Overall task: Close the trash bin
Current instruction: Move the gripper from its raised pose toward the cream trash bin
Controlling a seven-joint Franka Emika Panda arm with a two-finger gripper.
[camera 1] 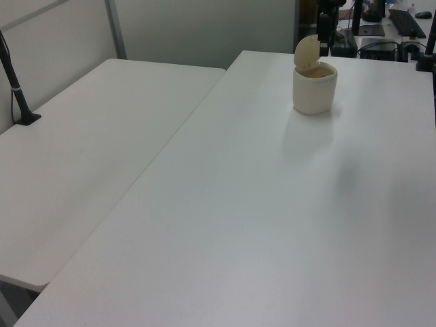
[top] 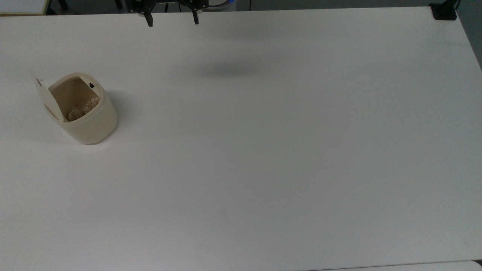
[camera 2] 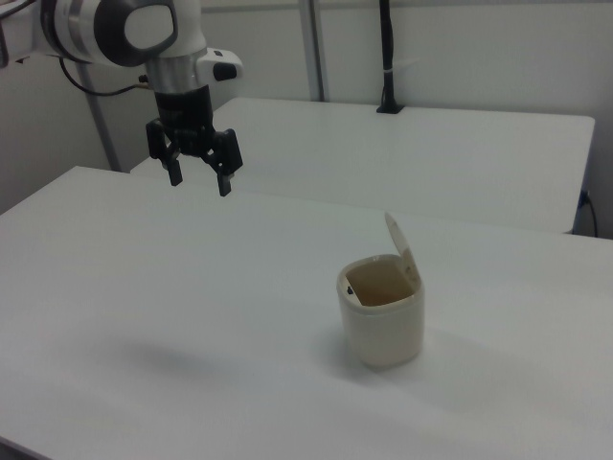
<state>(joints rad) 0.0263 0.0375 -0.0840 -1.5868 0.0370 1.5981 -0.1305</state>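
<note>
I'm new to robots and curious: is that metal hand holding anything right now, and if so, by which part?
Nothing is held. The hand hangs open and empty above the table, well apart from the trash bin, whose lid stands open.

My gripper point(top: 172, 18) is cut off by the top view's upper edge; just my two fingertips point(top: 150, 22) show, spread apart. The arm behind my fingers runs off the right view's left edge. Well away from my fingers, the trash bin point(top: 88, 113) holds crumpled contents point(top: 81, 109), unidentifiable. Its raised lid point(top: 47, 98) hides the rim behind it.
</note>
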